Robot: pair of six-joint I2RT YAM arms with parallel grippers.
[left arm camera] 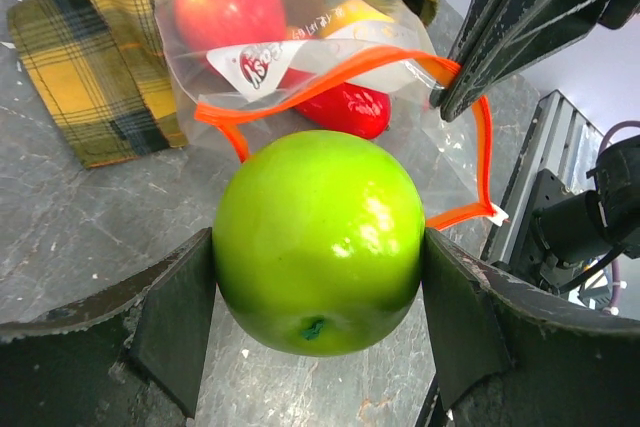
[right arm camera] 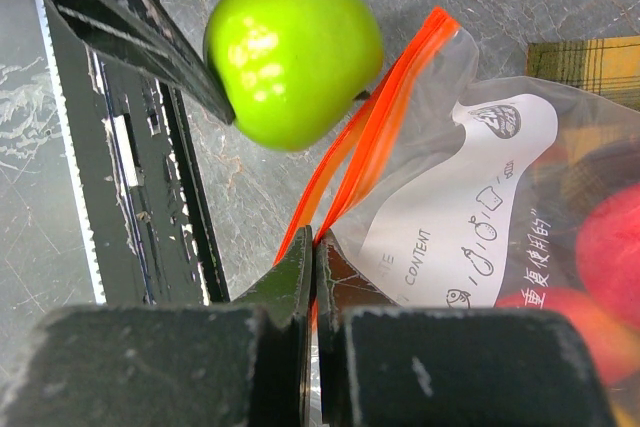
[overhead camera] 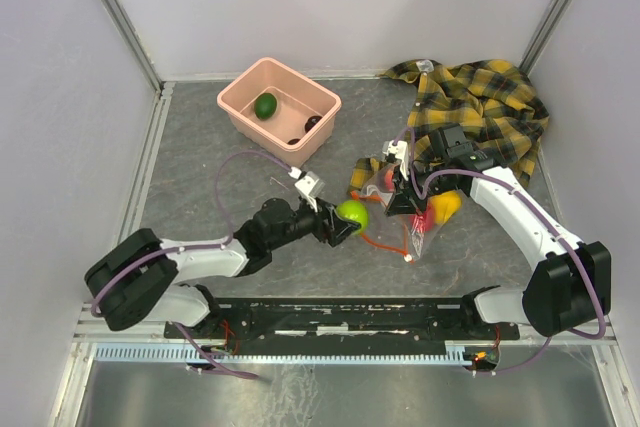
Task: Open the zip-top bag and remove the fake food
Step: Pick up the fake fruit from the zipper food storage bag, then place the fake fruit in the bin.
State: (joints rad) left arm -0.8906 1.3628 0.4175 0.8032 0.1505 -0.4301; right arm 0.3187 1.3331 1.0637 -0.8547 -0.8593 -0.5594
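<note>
A glossy light-green plastic apple [left arm camera: 318, 237] is gripped by the outstretched left end effector [overhead camera: 345, 218]; just beyond, the clear orange-zipped plastic bag [right arm camera: 480, 167] is pinched by the right end effector [right arm camera: 313, 247].

The green apple [left arm camera: 320, 242] is smooth, glossy plastic. The zip-top bag [left arm camera: 250, 67] is clear, crinkly film. The shirt [left arm camera: 100, 77] is woven cloth, and the desk [left arm camera: 80, 237] is matt and scuffed.

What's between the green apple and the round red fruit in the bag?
The orange zip strip of the zip-top bag runs between the green apple and the round red fruit; the left wrist view shows it.
</note>
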